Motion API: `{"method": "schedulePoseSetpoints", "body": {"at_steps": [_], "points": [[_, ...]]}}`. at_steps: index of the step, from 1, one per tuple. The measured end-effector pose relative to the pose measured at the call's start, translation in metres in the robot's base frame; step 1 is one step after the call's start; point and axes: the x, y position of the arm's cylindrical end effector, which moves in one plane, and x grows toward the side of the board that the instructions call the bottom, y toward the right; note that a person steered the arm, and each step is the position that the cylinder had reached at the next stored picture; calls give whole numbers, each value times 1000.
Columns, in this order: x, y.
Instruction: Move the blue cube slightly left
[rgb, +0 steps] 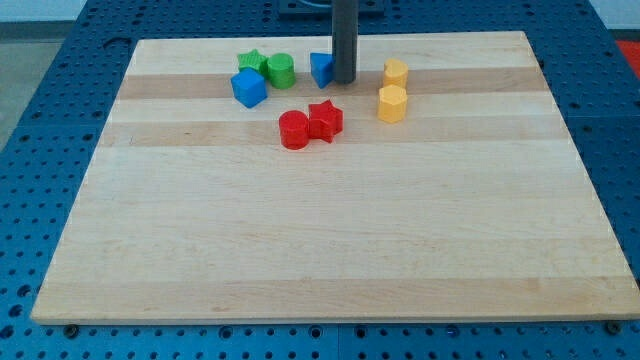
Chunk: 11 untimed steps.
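**Up at the top of the bench: getting round to the right side of the blue cube**

At the top of the bench (330, 250), my tip (343, 81) sits right beside a blue block (320, 69), touching or nearly touching its right side. The rod hides part of that block, so I can't quite make out its shape. The blue cube (248, 88) I actually want is further to the view's left, just below the green star (250, 63) and the green cylinder (280, 70). No gripper on this rig, just the rod, so there's nothing to have apart or together.

My read on how to do this well: the tip needs to land on the cube's right face, and the half-hidden blue block is in the way of a straight line. I'd drop toward the view's bottom first, slip through the gap above the red cylinder (293, 130) and red star (325, 120), then come up level with the cube's middle and ease left.

Things I'd watch:
- hit the face centred, or the cube will twist
- the green pair is near the cube's top edge, so keep the push dead horizontal
- "slightly" means a short nudge, then stop

The two yellow blocks (393, 102) over on the right are well apart from all this.
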Motion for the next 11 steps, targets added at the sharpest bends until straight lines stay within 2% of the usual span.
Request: {"method": "schedulePoseSetpoints", "body": {"at_steps": [3, 5, 7, 11], "points": [[3, -36], [36, -40], [34, -61], [30, -151]]}}
